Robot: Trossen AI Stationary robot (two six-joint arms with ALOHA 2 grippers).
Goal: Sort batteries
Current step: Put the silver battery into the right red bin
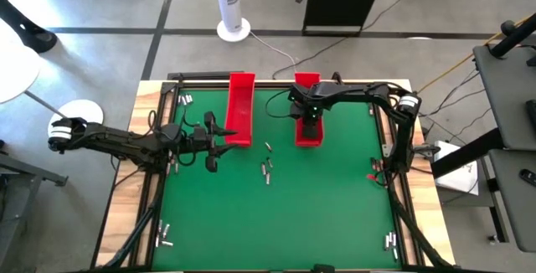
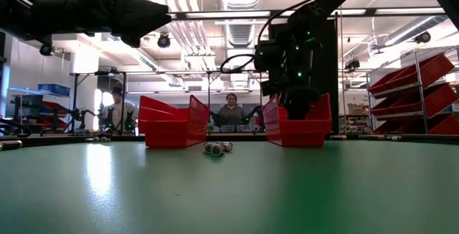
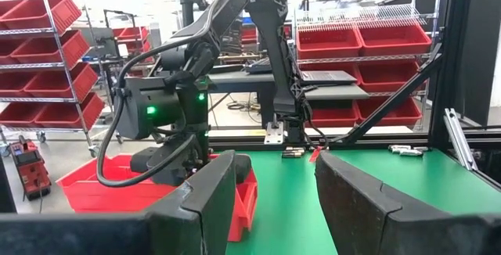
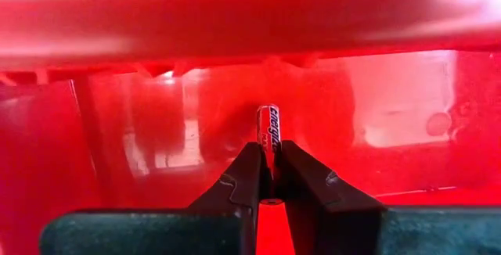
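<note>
Batteries: one slim black-and-red cylindrical cell [image 4: 268,130] sits pinched in my closed right gripper [image 4: 268,178] inside the red plastic tray [image 4: 141,138]; my left gripper [image 3: 270,196] hangs open, empty.

Small loose batteries [image 1: 266,169] clustered mid-frame on green mat; one battery [image 4: 268,134] upright, pinched over red tray.

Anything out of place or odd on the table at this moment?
Mostly orderly. A few stray batteries lie on the green mat, near its corners and sides. The right gripper holds a battery over the right red tray.
</note>
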